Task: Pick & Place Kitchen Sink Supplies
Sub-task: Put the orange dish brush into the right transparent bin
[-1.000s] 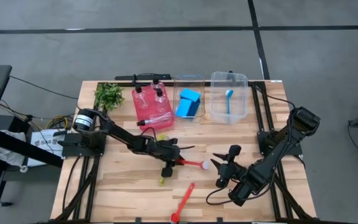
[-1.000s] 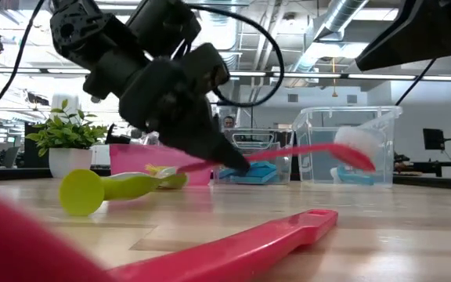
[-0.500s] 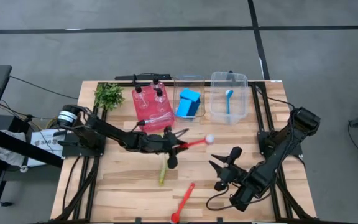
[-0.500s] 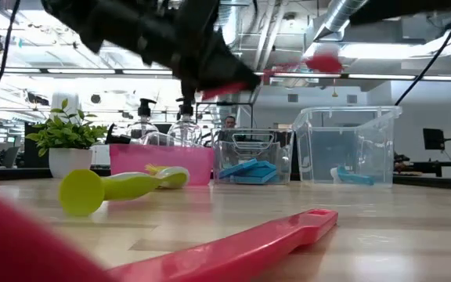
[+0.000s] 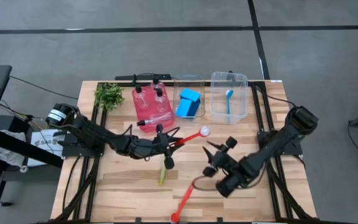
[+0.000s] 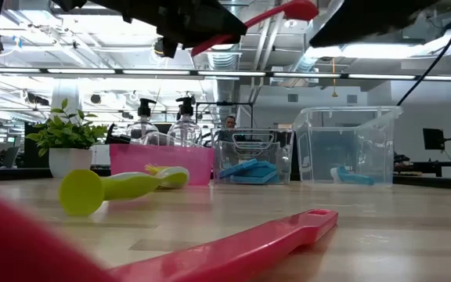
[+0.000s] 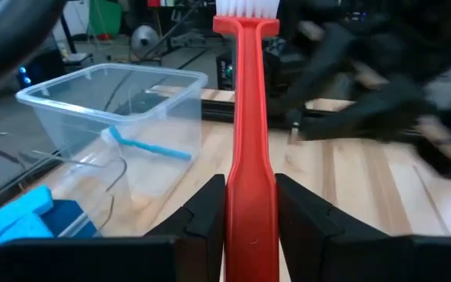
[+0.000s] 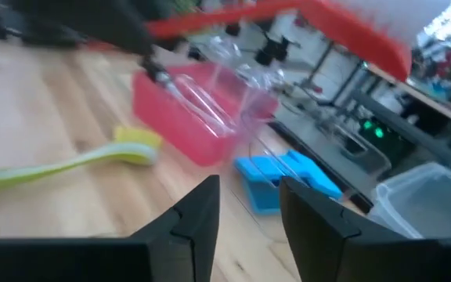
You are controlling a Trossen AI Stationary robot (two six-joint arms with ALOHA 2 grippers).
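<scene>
**Left Gripper Held Red Brush Above the Table**

The wooden table (image 5: 123, 186) stood on a grey floor, with three bins in a row along its far edge. A leafy green plant (image 5: 108, 94) sat at the far left corner.

Bin contents:
- The red bin (image 5: 143, 115) held clear pump bottles (image 5: 149, 99) with black tops.
- The middle clear bin (image 5: 180, 81) held blue sponges (image 5: 189, 102).
- The right clear bin (image 5: 243, 93) held a blue brush (image 5: 228, 101).

Left arm: it reached from the table's left side toward the centre. The left gripper (image 5: 164, 142) was raised off the table, in front of the red bin. Its fingers (image 7: 210, 211) were clamped on the handle of a red brush (image 5: 191, 135). The white bristle head pointed toward the right clear bin. In the low view, the held brush showed high above the table surface.

Right arm: it reached in from the right side. The right gripper (image 5: 214, 159) hovered above the table near the centre, just beside the head of the held brush. Its fingers (image 8: 198, 210) stood apart, with nothing between them.

Loose items on the table:
- A yellow-green brush (image 5: 163, 172) lay just in front of the left gripper.
- A second red brush (image 5: 183, 202) lay near the front edge, well apart from the bins.
</scene>
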